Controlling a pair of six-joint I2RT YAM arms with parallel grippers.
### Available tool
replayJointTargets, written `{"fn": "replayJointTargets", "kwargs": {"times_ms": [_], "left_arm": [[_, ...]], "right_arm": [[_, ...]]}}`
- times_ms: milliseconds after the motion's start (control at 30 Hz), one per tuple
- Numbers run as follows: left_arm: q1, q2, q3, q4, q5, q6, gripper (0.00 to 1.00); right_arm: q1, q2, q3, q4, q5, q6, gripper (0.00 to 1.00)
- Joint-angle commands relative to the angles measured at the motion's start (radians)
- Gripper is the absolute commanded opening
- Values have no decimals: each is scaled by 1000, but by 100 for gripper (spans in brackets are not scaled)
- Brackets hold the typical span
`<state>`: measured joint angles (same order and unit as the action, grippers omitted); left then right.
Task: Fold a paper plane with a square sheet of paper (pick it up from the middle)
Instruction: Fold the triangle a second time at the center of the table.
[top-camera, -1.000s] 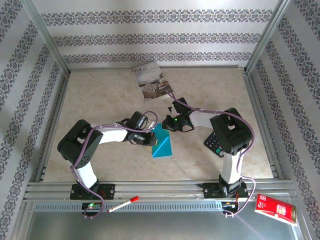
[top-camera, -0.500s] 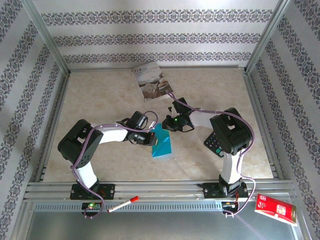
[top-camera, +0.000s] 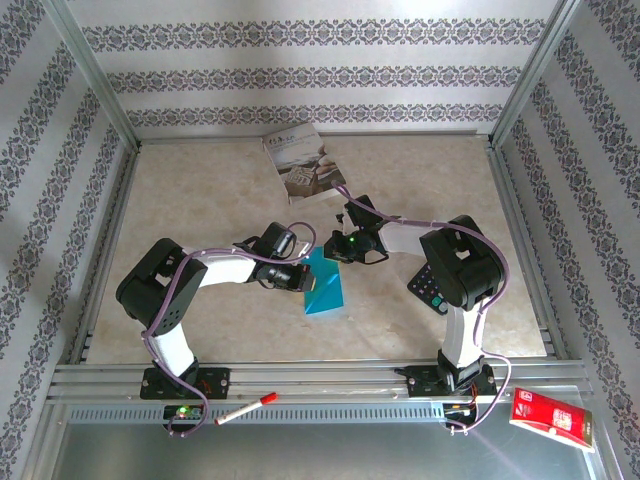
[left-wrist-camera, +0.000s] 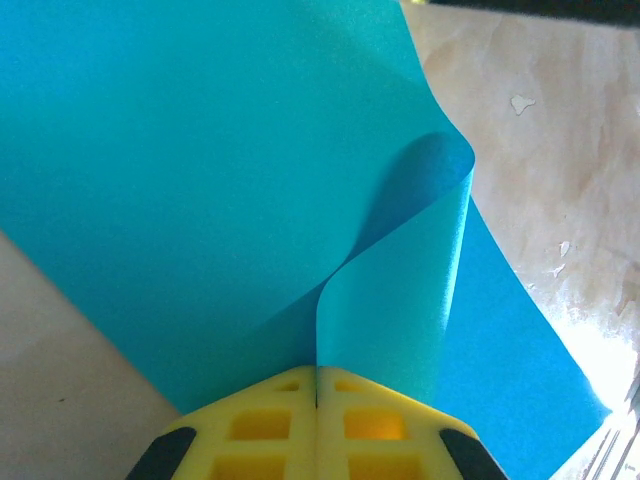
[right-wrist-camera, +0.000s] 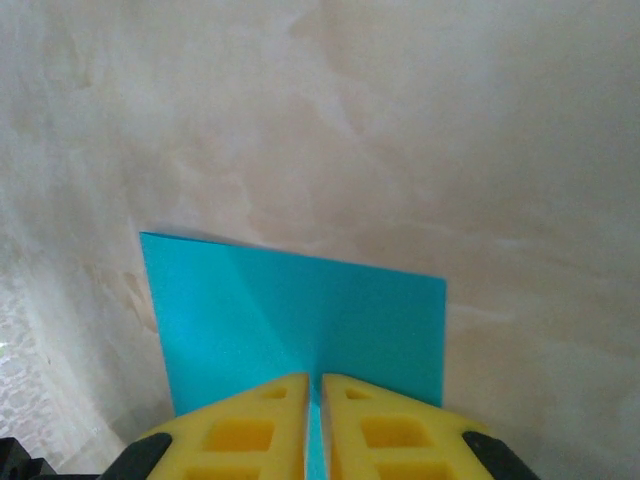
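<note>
The square sheet of paper (top-camera: 330, 292) is teal-blue and partly folded, and it lies on the beige table between the two arms. My left gripper (top-camera: 306, 280) is at its left edge. In the left wrist view the yellow fingers (left-wrist-camera: 260, 425) are pressed together, and the left gripper (left-wrist-camera: 318, 372) is shut on a curled-up flap of the sheet (left-wrist-camera: 400, 280). My right gripper (top-camera: 336, 252) is at the sheet's far end. In the right wrist view the right gripper (right-wrist-camera: 315, 378) is shut to a thin slit on the sheet's near edge (right-wrist-camera: 300, 300), and a crease runs into the fingertips.
A grey-white printed book (top-camera: 303, 160) lies at the back of the table. A dark keypad device (top-camera: 428, 285) sits by the right arm. On the front rail are a red-capped pen (top-camera: 247, 408) and a red packet (top-camera: 552, 420). Patterned walls enclose the table.
</note>
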<state>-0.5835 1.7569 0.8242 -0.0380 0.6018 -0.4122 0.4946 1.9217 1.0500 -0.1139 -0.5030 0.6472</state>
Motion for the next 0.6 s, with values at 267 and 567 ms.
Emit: {"fn": "replayJointTargets", "kwargs": {"times_ms": [267,567], "left_arm": [[-14,25,-86,-12,-46,-22,0],[-15,31,-91,-6,-55,-31,0]], "right_arm": [[-33,-132,31,-147,-2,-51,24],[91,-467,-321,13,34,220,17]]}}
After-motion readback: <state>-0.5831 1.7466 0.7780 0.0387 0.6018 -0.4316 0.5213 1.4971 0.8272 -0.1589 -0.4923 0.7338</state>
